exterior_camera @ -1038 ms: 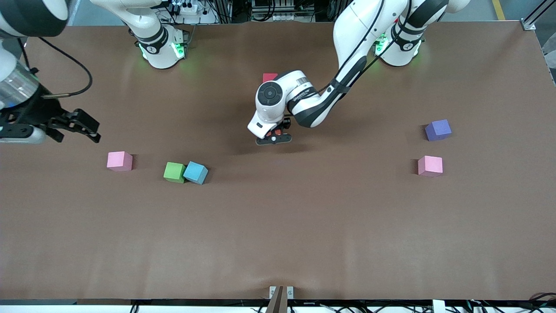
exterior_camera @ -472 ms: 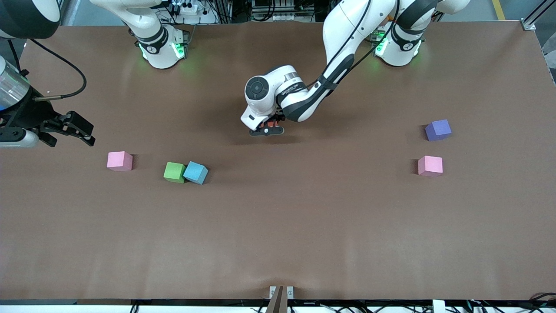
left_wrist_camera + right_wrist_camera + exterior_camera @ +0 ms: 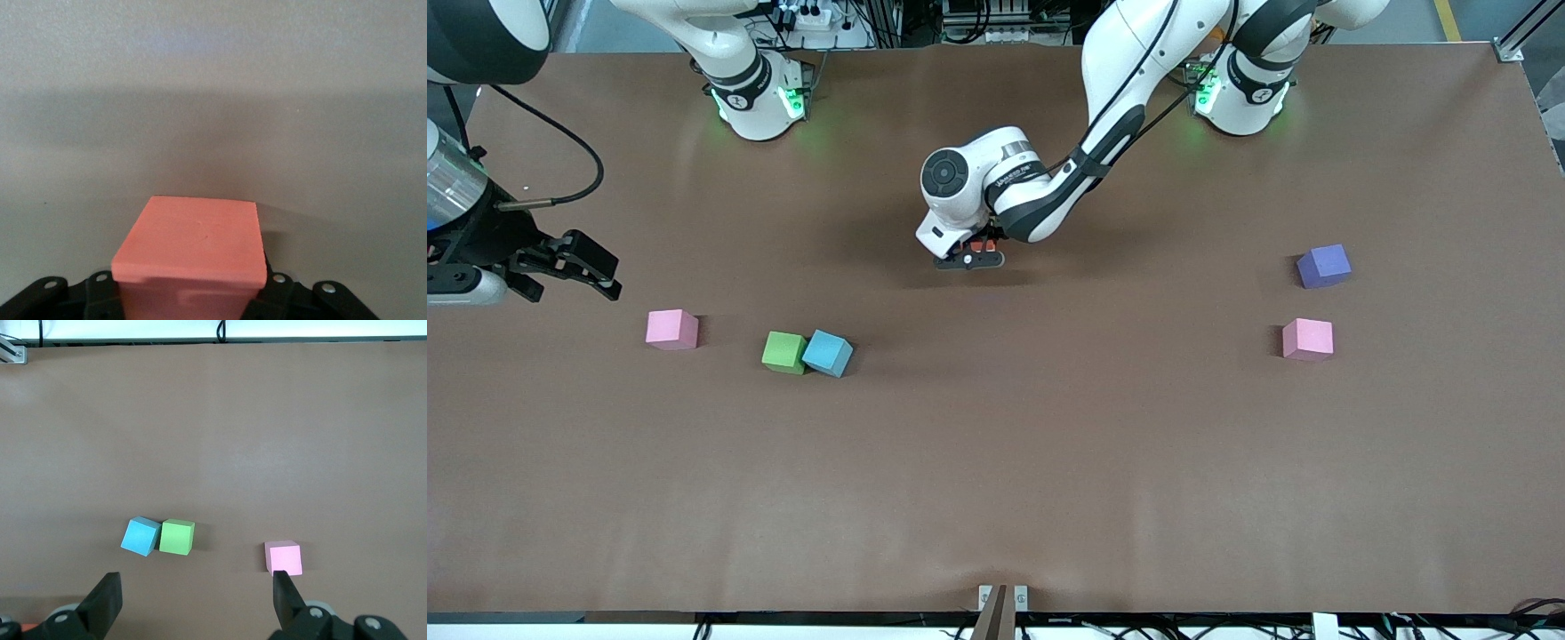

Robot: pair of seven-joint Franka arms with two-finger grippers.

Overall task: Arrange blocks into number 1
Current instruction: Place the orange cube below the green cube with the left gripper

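Note:
My left gripper [image 3: 969, 258] is shut on an orange block [image 3: 190, 243] low over the middle of the table; whether the block touches the surface I cannot tell. Open and empty, my right gripper [image 3: 600, 269] hangs over the right arm's end of the table. In the right wrist view its fingers [image 3: 107, 593] stand wide apart above a pink block [image 3: 285, 558], a green block [image 3: 177, 537] and a blue block [image 3: 140, 535]. The green block [image 3: 784, 352] and blue block [image 3: 827, 353] touch. The pink block [image 3: 671, 329] lies beside them. A red block is hidden.
Toward the left arm's end lie a purple block [image 3: 1323, 265] and, nearer the front camera, a second pink block [image 3: 1307, 339]. The brown table [image 3: 996, 480] is bare between the two groups of blocks.
My left gripper has carried the orange block toward the robots' bases and a little toward the right arm's end, its arm now covering a red block. My right gripper drew back slightly.

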